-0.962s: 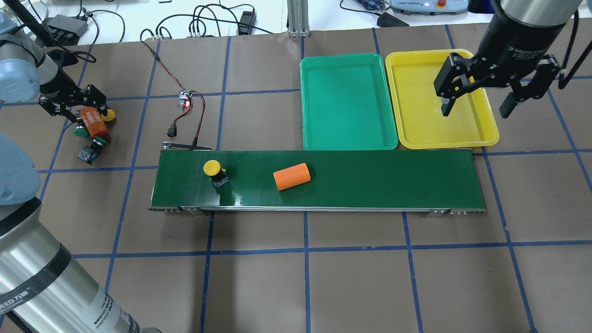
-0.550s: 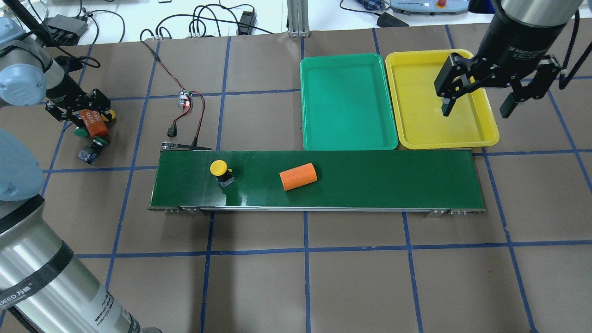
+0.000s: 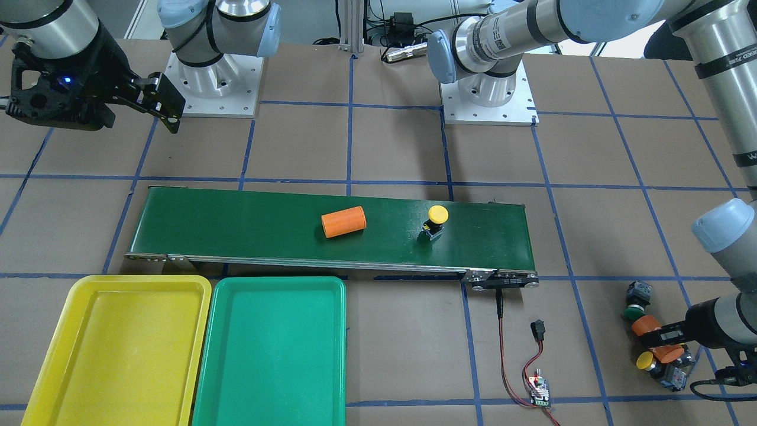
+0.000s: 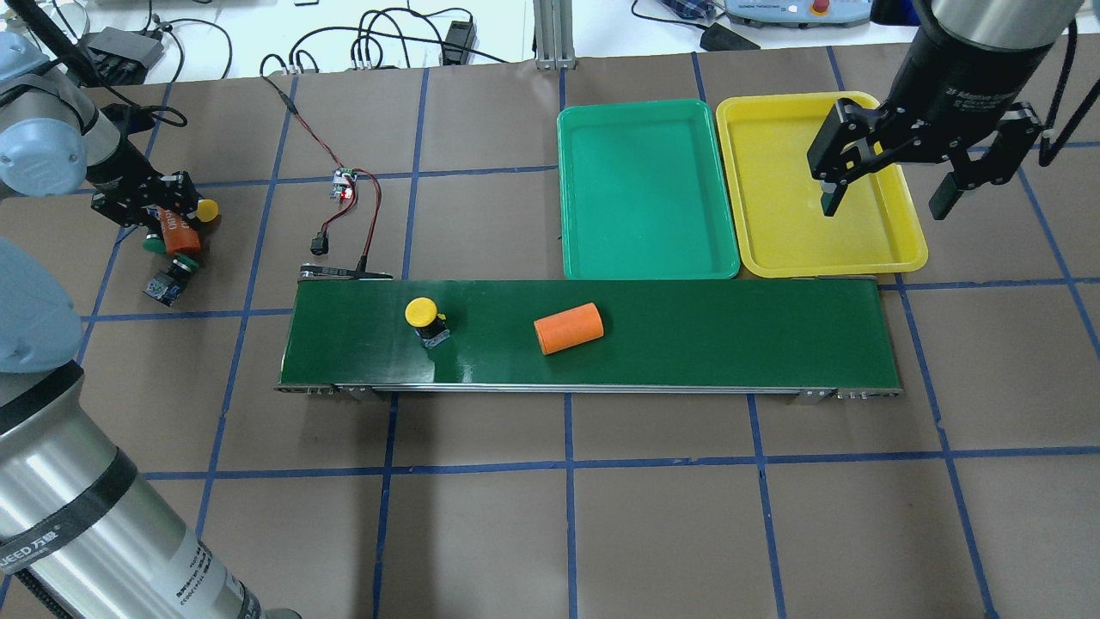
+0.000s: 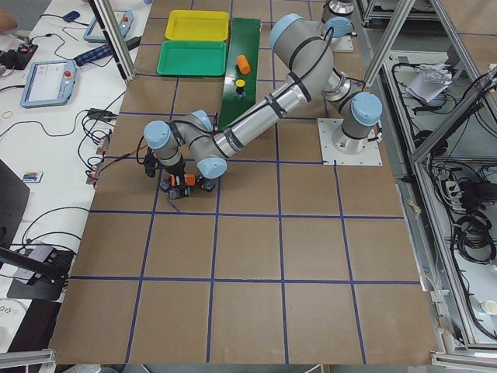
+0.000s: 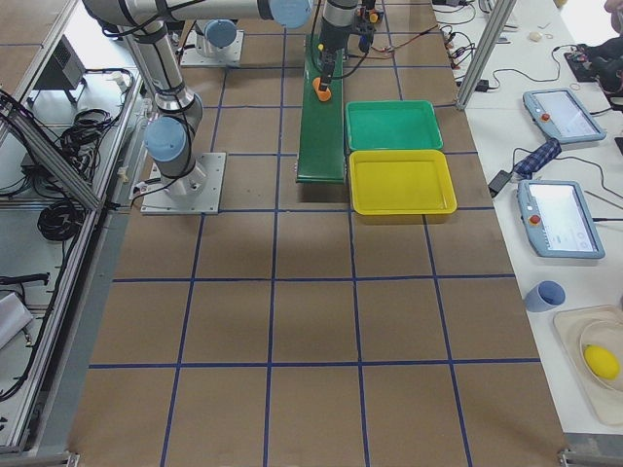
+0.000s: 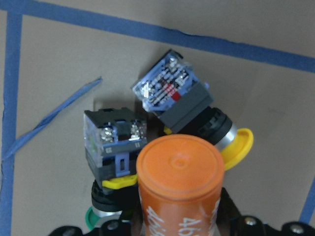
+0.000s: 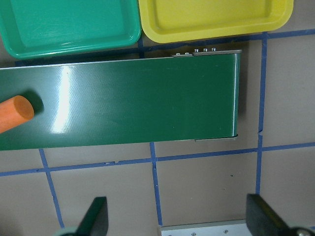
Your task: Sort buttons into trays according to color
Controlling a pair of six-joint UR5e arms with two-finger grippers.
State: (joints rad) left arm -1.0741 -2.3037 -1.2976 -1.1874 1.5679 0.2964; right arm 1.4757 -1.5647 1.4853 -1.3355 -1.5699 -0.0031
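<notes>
Yellow-capped button (image 4: 425, 320) stands upright on the conveyor belt (image 4: 730, 335), long axis vertical and cap up, toward the belt's end on my left. Three other buttons (image 4: 172, 279) lie tipped on the desk (image 4: 481, 533) beside my left jaws, which clamp the orange cylinder marked 4680 (image 4: 178, 230). My right jaws hang wide over the belt's end on my right.

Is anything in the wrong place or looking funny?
Yes. A plain orange cylinder lies on the conveyor belt, not far from a yellow button, yet it is no button. The left gripper seems clamped on an orange cylinder marked 4680, among tipped-over buttons.
</notes>
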